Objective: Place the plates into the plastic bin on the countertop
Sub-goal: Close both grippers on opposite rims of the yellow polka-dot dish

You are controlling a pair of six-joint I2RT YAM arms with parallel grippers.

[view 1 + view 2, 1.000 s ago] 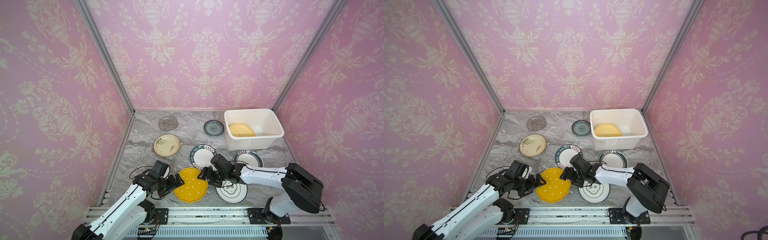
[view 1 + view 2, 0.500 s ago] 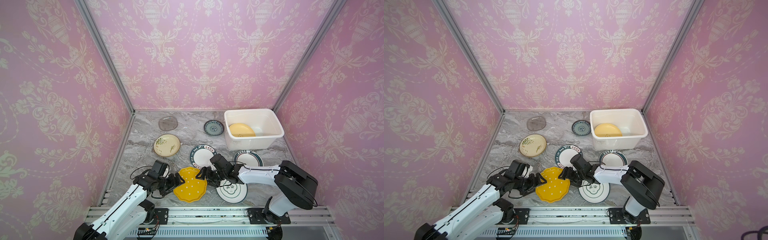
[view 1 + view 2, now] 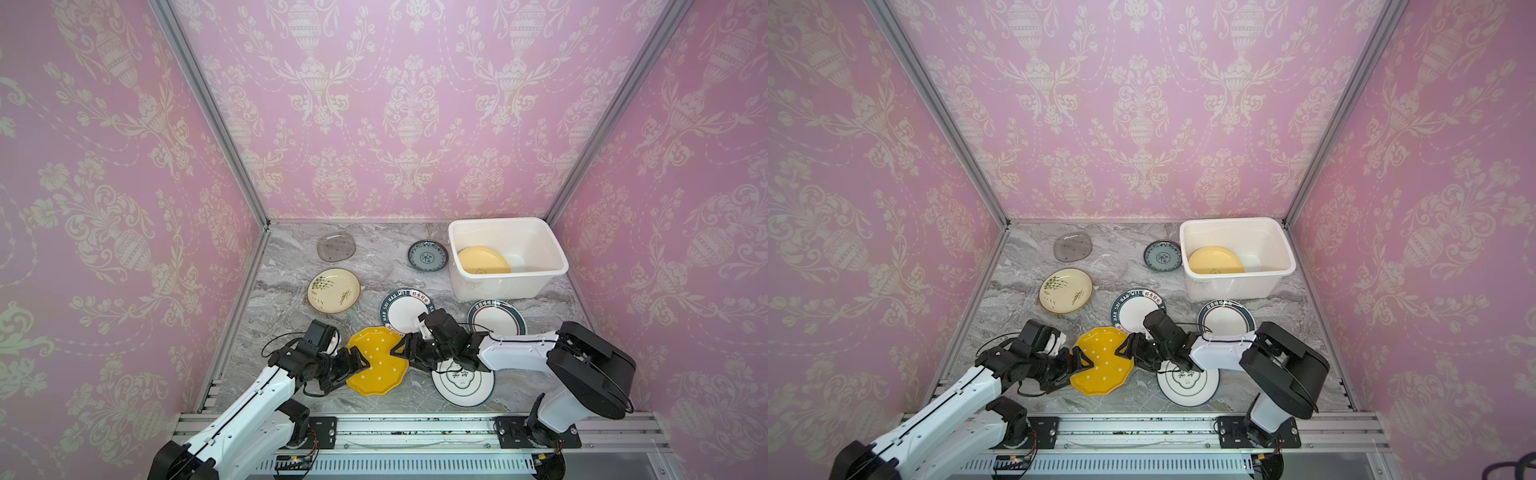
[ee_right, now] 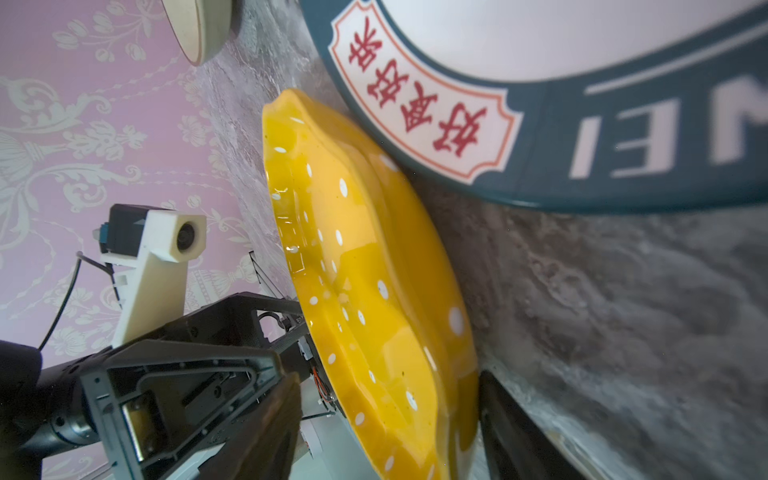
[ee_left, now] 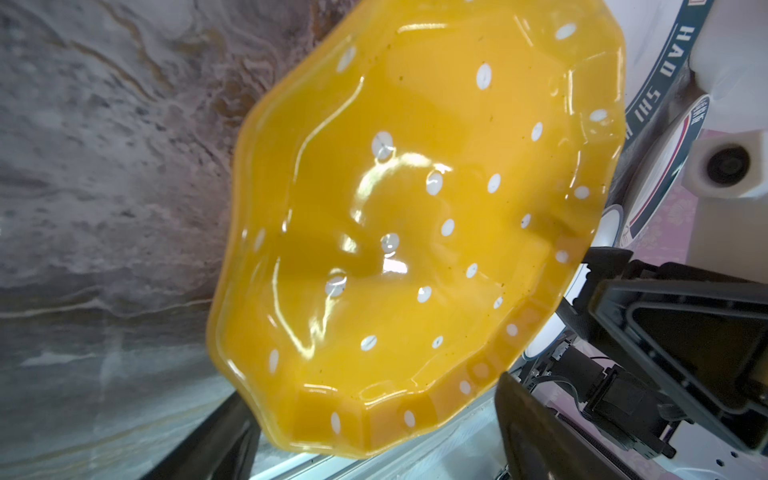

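Note:
The yellow dotted scalloped plate [image 3: 378, 360] [image 3: 1102, 360] lies on the countertop [image 3: 291, 266] near the front. My left gripper [image 3: 356, 365] [image 5: 374, 449] is open, its fingers standing either side of the plate's left edge. My right gripper [image 3: 402, 353] [image 4: 390, 436] straddles the right rim, open, with a gap still showing beside one finger. The plastic bin [image 3: 507, 286] [image 3: 1233, 286] stands at the back right with a pale yellow plate [image 3: 482, 261] inside.
Three white dark-rimmed plates [image 3: 403, 309] [image 3: 496, 318] [image 3: 463, 382] lie around my right arm, one touching the yellow plate. Further back are a cream sprig plate [image 3: 333, 291], a blue-patterned plate [image 3: 428, 256], a smoky glass plate [image 3: 336, 247] and a clear one [image 3: 374, 268].
My right gripper's jaws have narrowed around the yellow plate's rim. The left jaws narrowed a little. Both arms stay at the plate's edges.

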